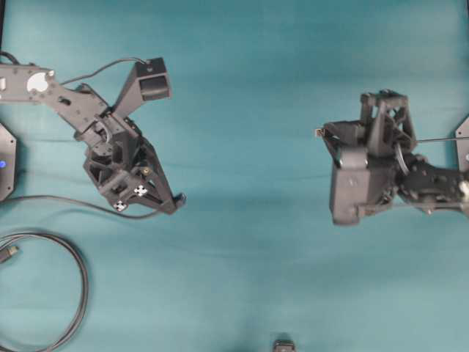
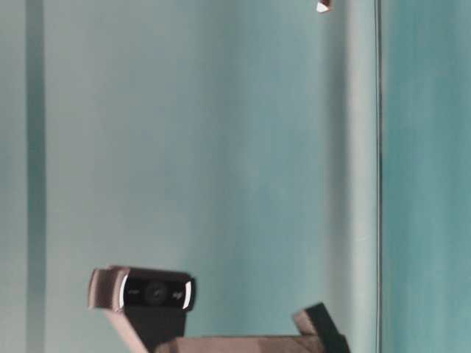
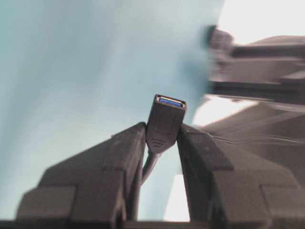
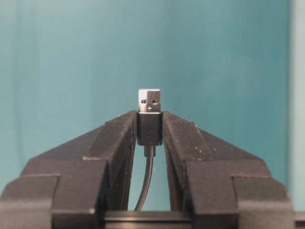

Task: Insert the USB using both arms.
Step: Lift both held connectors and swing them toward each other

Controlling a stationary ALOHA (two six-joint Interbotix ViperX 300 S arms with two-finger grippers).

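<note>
In the right wrist view the USB [image 4: 149, 114] stands upright between the tips of my right gripper [image 4: 149, 123], which is shut on its black body. Its silvery metal tip sticks out past the fingers and its thin cable hangs down between them. Overhead, that gripper [image 1: 325, 135] points left, with the USB [image 1: 318, 133] at its tip. My left gripper [image 3: 162, 136] is shut on a black socket [image 3: 165, 119] with a blue inside, tilted slightly right. Overhead, the left gripper [image 1: 176, 201] points down and right. A wide gap of table lies between the two grippers.
A thicker looped cable [image 1: 76, 287] with a brassy-tipped plug [image 1: 9, 253] lies at the lower left. The socket's thin cable [image 1: 58, 199] trails left. A webcam [image 2: 145, 290] on a stand sits at the table's near edge. The teal table [image 1: 242, 88] fills the rest.
</note>
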